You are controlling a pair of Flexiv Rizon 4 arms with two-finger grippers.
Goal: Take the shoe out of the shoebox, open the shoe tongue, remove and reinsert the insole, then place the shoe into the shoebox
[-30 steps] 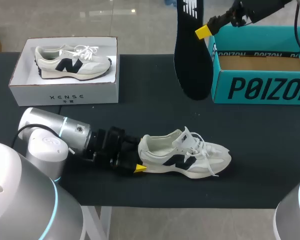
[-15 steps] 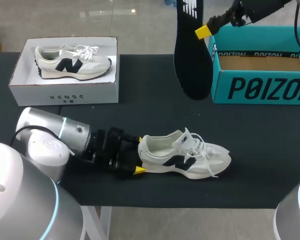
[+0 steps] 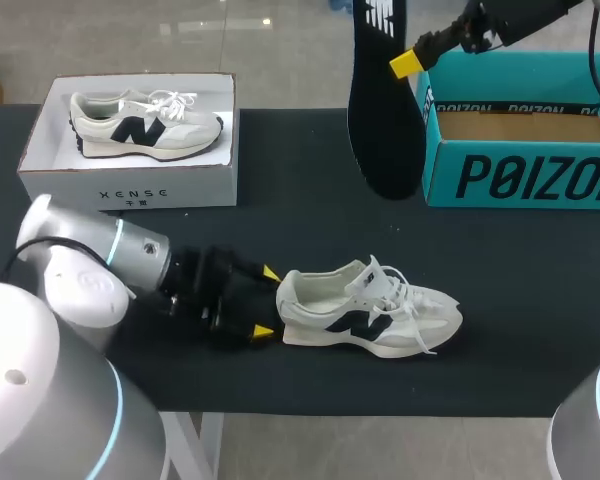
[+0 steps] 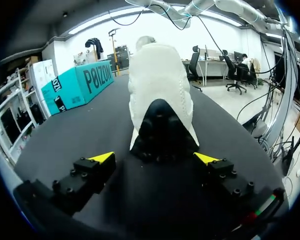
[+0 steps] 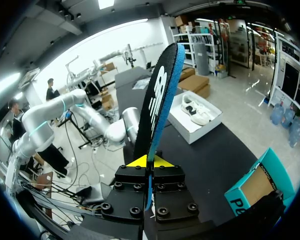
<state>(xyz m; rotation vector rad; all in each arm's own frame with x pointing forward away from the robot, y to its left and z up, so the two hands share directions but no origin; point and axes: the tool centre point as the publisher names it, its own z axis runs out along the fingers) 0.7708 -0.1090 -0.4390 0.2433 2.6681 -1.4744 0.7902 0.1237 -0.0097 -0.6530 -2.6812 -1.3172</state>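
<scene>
**Gripping the insole aloft, with the shoe at the open left pincer**

The shoe lies on its sole in the near middle of the black table, with its toe to the right and its heel to the left. The left pincer lies low on the table just left of the heel. Its two yellow-tipped fingers are spread wide, one toward the far side and one toward the near side. In the left wrist view the heel sits just ahead of the gap between the tips, with bare table showing between it and each finger, so nothing is gripped.

The right pincer is raised at the far right, above the left end of the teal box. It is closed on the black insole, whose edge runs between the two fingers in the right wrist view. The insole hangs upright with its rounded end down, just left of the teal box.

The teal box stands open at the far right, its brown floor showing. A white box at the far left holds a second shoe, toe to the right.
</scene>
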